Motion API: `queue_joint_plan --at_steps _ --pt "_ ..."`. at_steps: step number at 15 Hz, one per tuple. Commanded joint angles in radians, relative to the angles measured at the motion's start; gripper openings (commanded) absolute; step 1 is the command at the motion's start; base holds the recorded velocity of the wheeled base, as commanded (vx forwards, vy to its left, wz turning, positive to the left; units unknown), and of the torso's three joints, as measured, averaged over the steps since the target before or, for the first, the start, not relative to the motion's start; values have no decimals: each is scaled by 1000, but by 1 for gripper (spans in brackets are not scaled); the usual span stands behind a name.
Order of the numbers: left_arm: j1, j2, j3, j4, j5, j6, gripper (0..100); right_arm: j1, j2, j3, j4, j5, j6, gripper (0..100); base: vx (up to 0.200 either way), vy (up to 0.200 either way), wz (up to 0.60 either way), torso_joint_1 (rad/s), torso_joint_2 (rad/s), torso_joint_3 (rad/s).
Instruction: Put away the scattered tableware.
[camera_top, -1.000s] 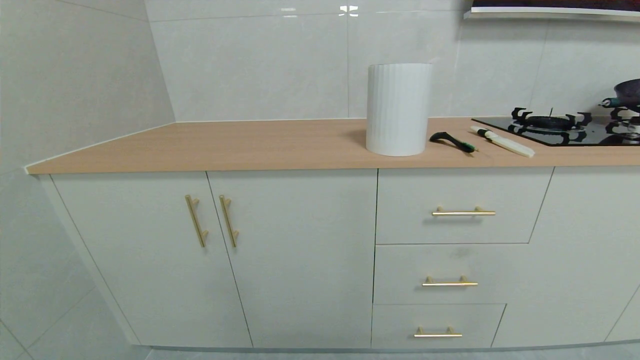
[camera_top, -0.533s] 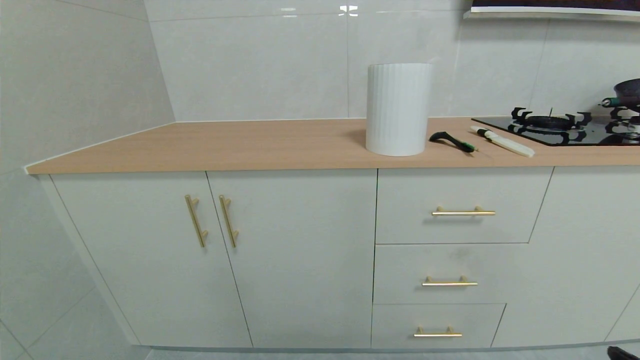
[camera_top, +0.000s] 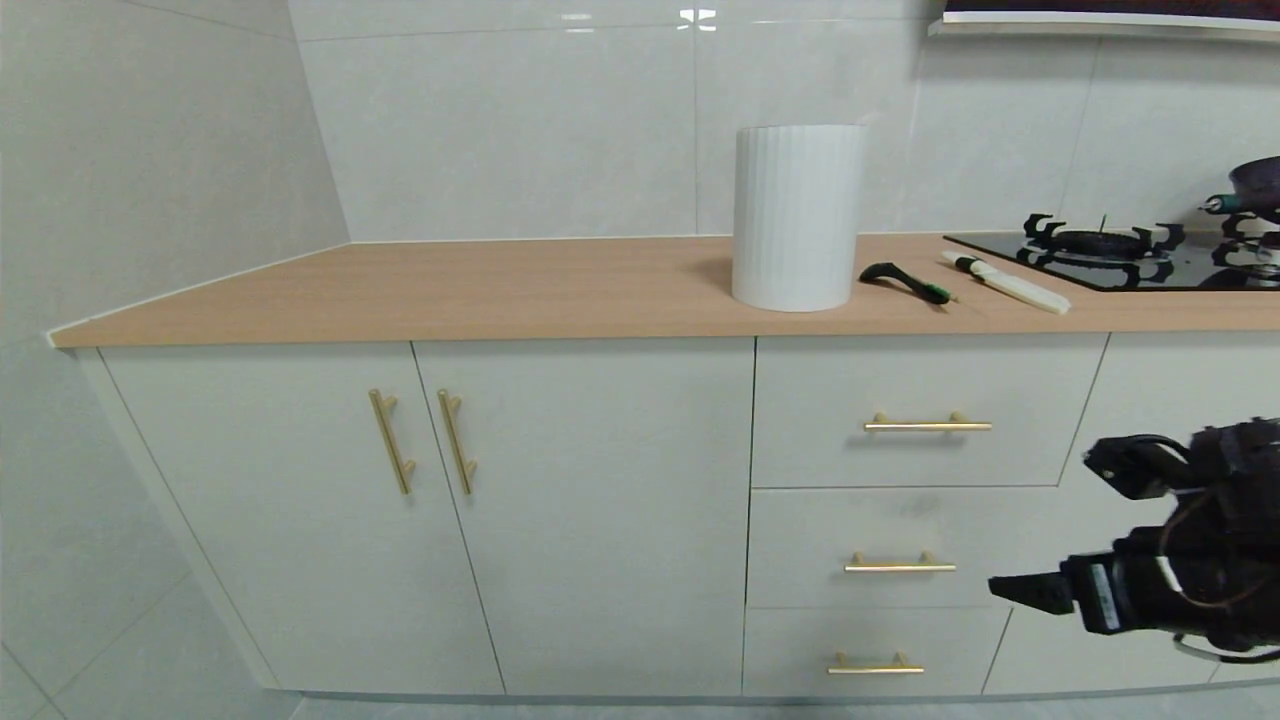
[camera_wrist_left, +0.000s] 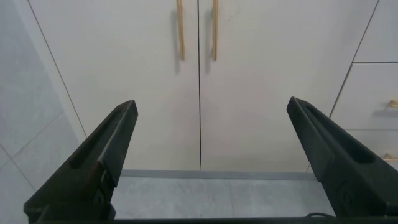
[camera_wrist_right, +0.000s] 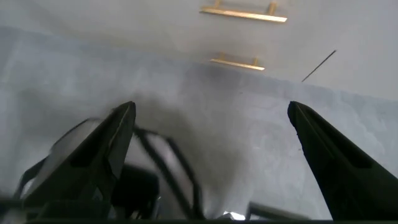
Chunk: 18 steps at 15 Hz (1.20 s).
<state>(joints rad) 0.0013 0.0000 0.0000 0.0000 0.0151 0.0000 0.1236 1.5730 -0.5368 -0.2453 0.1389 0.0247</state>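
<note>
The right gripper is seen low in front of the drawers, at the level of the middle one, with its two fingers spread wide and nothing held between them. The left gripper is likewise parted and empty; it is pointed at the foot of the two cabinet doors, apart from them.

The tableware lies well above both grippers, on the counter. A black-and-green peeler is laid just to the right of a tall white ribbed holder, close to it but not touching. A knife is laid a little further right, between the peeler and the hob, its pale end turned toward the counter's front edge. Both pieces are well apart from either gripper — the right one is the nearer, below and to the right of them.

The inside of the holder cannot be seen from this angle. The peeler's head is too small to be made out clearly, and it cannot be told whether the knife's pale part is a bare blade or a sheath. A dark pan on the hob is cut off by the right edge. In the right wrist view, cables near the fingers are blurred, and two drawer handles are seen above the grey floor.
</note>
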Motion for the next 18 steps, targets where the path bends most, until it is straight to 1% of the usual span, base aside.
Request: queue_joint_plan --at_steps 1,4,5,6,8,9,11,18 --pt "0 0 0 0 0 0 100 7 377 -126 -143 -42 1 100 0 0 0 0 0 0" --pt "0 0 0 0 0 0 100 8 516 -198 -200 -44 0 100 0 0 0 0 0 0" --pt "0 0 0 0 0 0 100 10 591 -239 -242 -44 1 100 0 0 0 0 0 0" --pt "0 0 0 0 0 0 100 13 610 -249 -255 -45 3 100 0 0 0 0 0 0" --pt "0 0 0 0 0 0 100 33 720 -255 -393 -133 8 100 0 0 0 0 0 0" --pt "0 0 0 0 0 0 100 33 759 -249 -477 -153 8 100 0 0 0 0 0 0" --pt "0 0 0 0 0 0 100 33 794 -221 -583 -163 21 100 0 0 0 0 0 0" --pt "0 0 0 0 0 0 100 24 880 -288 -647 -228 57 100 0 0 0 0 0 0"
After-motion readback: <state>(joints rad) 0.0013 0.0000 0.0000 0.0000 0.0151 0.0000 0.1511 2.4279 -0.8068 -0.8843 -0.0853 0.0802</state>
